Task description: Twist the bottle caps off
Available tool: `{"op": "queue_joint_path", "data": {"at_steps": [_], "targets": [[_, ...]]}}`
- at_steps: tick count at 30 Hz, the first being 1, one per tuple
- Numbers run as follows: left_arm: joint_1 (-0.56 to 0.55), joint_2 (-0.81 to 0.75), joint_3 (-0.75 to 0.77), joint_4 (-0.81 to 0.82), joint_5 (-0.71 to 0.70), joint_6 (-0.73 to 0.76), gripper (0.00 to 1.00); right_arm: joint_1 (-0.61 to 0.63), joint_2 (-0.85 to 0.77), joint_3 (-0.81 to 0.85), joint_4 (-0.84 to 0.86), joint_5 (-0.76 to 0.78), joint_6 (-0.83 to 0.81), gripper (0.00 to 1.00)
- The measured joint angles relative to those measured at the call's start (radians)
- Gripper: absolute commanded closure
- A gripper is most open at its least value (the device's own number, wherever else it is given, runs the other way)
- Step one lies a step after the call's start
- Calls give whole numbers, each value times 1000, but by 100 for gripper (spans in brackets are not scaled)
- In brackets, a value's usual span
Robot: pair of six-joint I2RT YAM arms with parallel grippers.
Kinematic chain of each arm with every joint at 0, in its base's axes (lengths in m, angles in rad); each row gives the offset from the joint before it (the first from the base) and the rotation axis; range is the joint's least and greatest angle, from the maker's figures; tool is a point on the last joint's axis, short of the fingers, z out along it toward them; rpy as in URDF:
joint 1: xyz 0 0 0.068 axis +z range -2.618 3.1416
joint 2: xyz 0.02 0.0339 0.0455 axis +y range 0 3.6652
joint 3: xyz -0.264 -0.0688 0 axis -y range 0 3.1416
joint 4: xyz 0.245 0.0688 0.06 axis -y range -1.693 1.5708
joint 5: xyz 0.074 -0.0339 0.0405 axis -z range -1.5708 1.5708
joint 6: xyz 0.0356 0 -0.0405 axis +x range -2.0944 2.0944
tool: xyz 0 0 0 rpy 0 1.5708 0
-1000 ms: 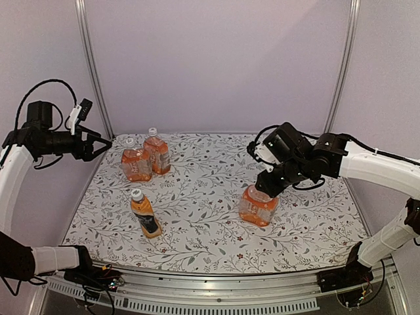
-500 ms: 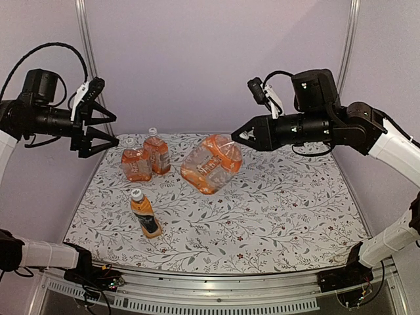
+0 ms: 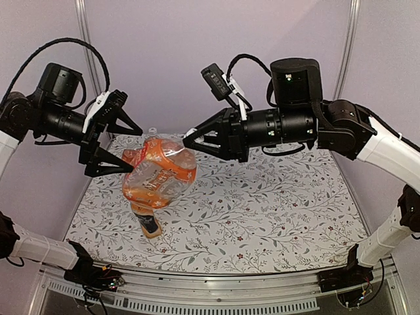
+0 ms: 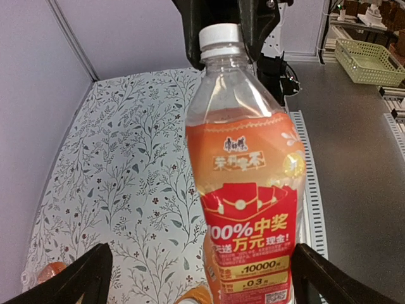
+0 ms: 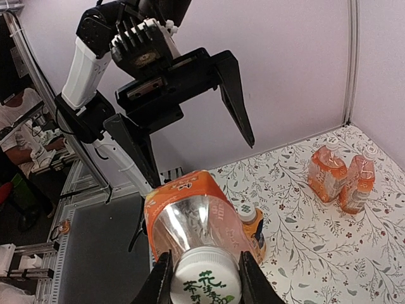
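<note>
A: Right gripper [image 3: 195, 139]?
B: Pinched hard on the white cap [image 5: 205, 284] of the big bottle [image 3: 157, 177], one finger on either side of it.
A: Left gripper [image 3: 120, 151]?
B: Jaws spread wide, straddling the bottle's base end. They don't look to be touching the wall.
A: Where's the bottle?
B: In the air between the two arms, slanted, with the cap end toward the right arm. It's over the left part of the table [image 3: 275, 216].
A: How does it handle?
B: Thin clear plastic, seemingly empty, so probably light, and the wall likely dents under a squeeze. The printed label [image 4: 250, 215] looks glossy and may slip under a twist. The cap is small and stiff, a good hold.
A: Where to grab?
B: My call is that the left closes across the label band, the widest part, firm enough to stop it spinning while the right turns the cap.
A: Others?
B: Back pair of bottles [image 5: 326, 176] upright, side by side, capped. Small bottle [image 5: 251, 223] upright below the held one, capped.
</note>
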Motion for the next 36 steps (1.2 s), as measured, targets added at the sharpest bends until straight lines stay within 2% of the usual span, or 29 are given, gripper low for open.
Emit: {"op": "queue_joint_path", "data": {"at_steps": [8,13,15,19,21,22,23,24,25,26,27,31,36], "targets": [[-21,17,-16,4,98,-66,0,0,16,6,7,34,-26,100],[-48,7,-81,63,42,-121,3,0,16,15,37,27,-27,100],[-54,10,-105,84,1,-136,14,0,16,19,44,24,-27,100],[-68,19,-112,122,-49,-157,52,-2,18,27,48,41,-29,100],[-74,18,-111,137,-58,-173,62,-7,19,27,49,61,-26,99],[-75,18,-111,143,-62,-166,64,-8,19,27,51,67,-21,86],[-77,18,-110,148,-66,-164,65,-8,19,27,51,73,-18,64],[-78,18,-110,153,-74,-162,65,-8,19,27,53,80,-12,37],[-79,18,-110,154,-78,-161,65,-7,19,28,53,87,-9,17],[-80,18,-110,157,-84,-165,65,-6,19,29,53,95,0,5],[-81,18,-110,164,-98,-167,63,-6,19,29,47,106,5,2],[-90,11,-110,197,-226,-155,66,-5,19,29,18,180,64,1],[-178,-35,-169,333,-533,-2,64,-23,15,29,-17,269,213,6]]}}
